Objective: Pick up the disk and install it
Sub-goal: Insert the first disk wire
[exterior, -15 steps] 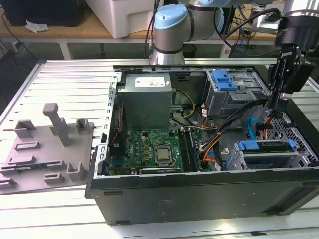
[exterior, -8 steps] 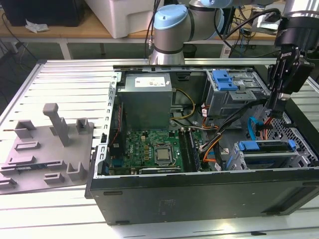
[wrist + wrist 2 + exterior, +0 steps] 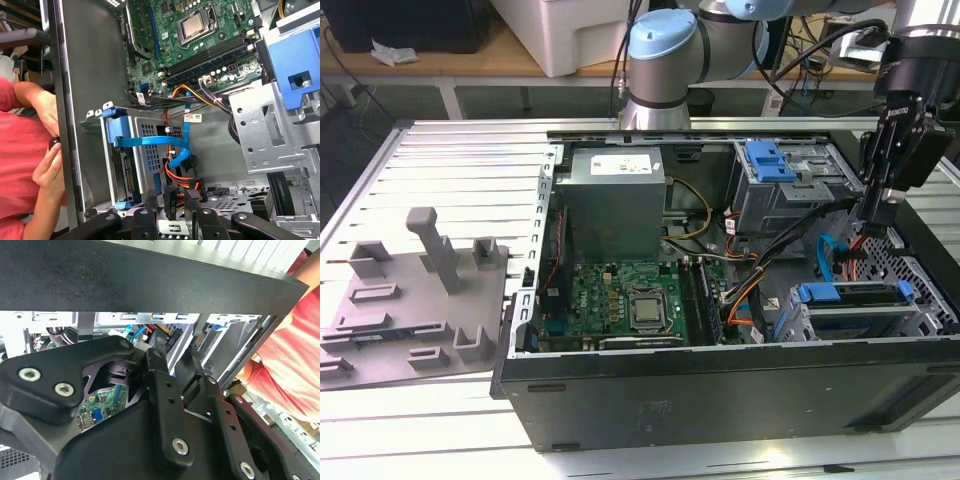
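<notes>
While the arm reaches down into the open computer case on the slatted bench, its pincer hangs over the corner of the case on the exterior view's right, near the disk but not touching it. In the first wrist view the pincer has its fingers apart, with a black plug on orange and red wires showing in the gap, clear of both fingers. The disk sits slotted in a grey metal cage, blue rails around its edge, and a flat blue cable crosses the cage just beside it. A second cage topped by a blue bracket stands farther back in the case, next to the grey power box, and the green circuit board lies on the case floor between them and the near wall. Outside the case wall, a person's hand in a red sleeve is held close to the edge. On the bench on the exterior view's left lies a grey tray of blocks, right beside the case
</notes>
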Robot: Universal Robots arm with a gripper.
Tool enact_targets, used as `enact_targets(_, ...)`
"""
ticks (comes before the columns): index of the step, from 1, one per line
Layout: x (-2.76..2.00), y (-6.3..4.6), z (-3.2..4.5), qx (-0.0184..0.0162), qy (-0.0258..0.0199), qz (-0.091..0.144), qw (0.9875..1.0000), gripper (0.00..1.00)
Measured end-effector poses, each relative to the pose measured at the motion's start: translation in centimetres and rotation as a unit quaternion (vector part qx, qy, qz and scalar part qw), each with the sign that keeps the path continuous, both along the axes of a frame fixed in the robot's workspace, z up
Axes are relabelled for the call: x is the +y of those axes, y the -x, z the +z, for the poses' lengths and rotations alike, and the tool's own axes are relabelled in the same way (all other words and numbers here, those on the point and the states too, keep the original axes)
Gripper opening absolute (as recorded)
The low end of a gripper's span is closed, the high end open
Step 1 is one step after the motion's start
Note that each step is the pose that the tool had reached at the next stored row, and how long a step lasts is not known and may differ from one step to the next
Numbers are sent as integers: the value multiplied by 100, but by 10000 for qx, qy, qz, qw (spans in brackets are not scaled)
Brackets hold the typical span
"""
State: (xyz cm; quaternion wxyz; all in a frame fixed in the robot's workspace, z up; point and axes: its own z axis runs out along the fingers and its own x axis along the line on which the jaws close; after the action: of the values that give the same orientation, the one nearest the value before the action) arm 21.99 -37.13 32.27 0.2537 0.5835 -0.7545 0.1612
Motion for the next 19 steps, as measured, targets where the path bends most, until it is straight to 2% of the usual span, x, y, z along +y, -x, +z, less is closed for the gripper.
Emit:
enact_targets(8,0,-9,-28,16,21,-1,10000,35)
enact_targets(19,-4,-19,-52,66,32,-1,10000,35)
